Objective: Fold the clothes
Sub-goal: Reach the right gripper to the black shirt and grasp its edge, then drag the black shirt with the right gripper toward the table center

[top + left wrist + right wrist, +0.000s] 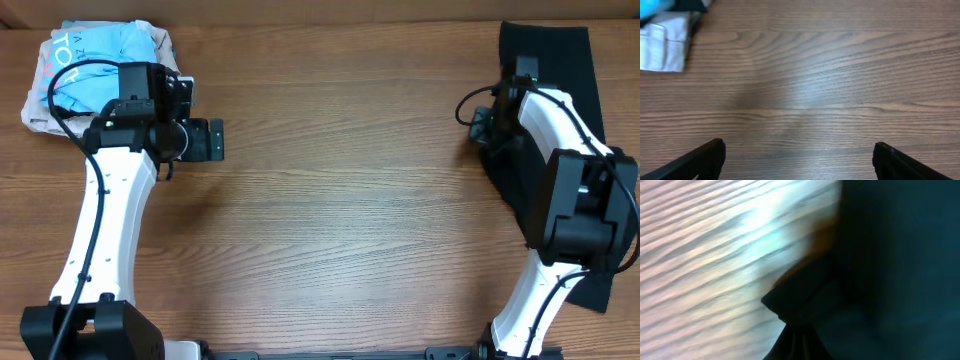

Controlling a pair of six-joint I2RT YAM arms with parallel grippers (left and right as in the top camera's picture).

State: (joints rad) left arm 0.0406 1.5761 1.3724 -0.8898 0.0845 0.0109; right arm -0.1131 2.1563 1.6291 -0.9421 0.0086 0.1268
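Here, black garment (548, 48) in right gripper (796, 332)

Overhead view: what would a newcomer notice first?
The black garment lies at the right edge of the table, and the right gripper is shut on a pinched fold of it. In the far left corner a light-blue shirt sits on a beige garment; the left gripper hangs open above bare wood nearby.

Bare bench (350, 200) lies open across the whole middle. The light-blue shirt pile (100, 45) blocks the far left corner; the black garment (555, 60) covers the right edge.
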